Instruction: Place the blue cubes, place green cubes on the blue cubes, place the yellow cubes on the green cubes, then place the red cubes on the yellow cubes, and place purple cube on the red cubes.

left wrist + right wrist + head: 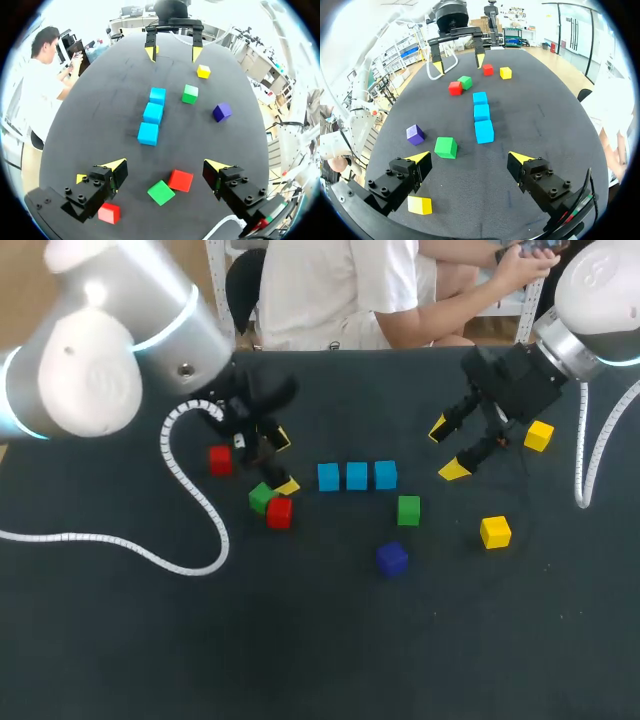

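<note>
Three blue cubes (357, 476) lie in a row mid-table. One green cube (408, 510) sits just right of the row, and a purple cube (392, 559) lies nearer the front. Another green cube (262, 497) touches a red cube (279, 512) at the left. My left gripper (285, 462) hangs open above that pair (161, 192), holding nothing. A second red cube (220, 460) lies left of it. My right gripper (446, 450) stands open and empty right of the row, the first green cube (445, 147) ahead of one finger. Yellow cubes (495, 532) (539, 436) lie at the right.
A third yellow cube (505, 73) sits beside the far red cube (488, 69), mostly hidden behind my left finger (100, 182) in the left wrist view. My left arm's white cable (190, 510) loops over the table's left part. A person sits behind the far edge.
</note>
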Motion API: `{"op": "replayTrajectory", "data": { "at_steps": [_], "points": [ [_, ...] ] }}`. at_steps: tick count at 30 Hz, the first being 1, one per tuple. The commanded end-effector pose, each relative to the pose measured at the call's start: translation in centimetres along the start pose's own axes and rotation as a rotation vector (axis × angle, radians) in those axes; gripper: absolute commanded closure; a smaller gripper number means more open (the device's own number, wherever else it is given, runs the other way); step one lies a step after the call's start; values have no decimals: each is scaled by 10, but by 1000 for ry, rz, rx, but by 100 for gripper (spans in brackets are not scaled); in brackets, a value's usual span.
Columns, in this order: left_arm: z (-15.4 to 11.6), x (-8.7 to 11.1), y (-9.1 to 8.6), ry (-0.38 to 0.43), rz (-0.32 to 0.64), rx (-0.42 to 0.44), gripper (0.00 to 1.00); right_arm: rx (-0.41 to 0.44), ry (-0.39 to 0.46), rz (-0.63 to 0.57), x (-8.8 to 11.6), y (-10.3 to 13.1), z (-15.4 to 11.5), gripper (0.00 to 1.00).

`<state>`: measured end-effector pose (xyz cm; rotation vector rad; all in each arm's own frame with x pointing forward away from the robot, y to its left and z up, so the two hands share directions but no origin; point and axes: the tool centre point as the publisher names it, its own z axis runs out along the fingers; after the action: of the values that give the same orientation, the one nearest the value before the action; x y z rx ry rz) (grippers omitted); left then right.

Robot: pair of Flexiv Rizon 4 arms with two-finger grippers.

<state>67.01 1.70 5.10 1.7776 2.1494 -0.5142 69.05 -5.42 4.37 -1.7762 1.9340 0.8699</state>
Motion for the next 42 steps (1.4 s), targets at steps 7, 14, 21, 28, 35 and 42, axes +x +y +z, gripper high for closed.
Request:
{"op": "replayTrajectory", "data": {
  "at_steps": [7, 14, 21, 28, 35, 42],
  "points": [
    [-1, 15, -1, -59, 14, 16, 0, 0, -1, -1, 0, 0, 0, 0],
    [-4, 15, 2, -109, 31, -8, 0, 0, -1, -1, 0, 0, 0, 0],
    [-3, 3, 12, -130, 89, 1, 0, 0, -1, -1, 0, 0, 0, 0],
    [-2, -5, 15, -135, 106, 10, 0, 0, -1, -1, 0, 0, 0, 0],
    [-2, -5, 15, -135, 106, 10, 0, 0, -1, -1, 0, 0, 0, 0],
    [-2, -5, 15, -135, 106, 10, 0, 0, -1, -1, 0, 0, 0, 0]
  ]
}}
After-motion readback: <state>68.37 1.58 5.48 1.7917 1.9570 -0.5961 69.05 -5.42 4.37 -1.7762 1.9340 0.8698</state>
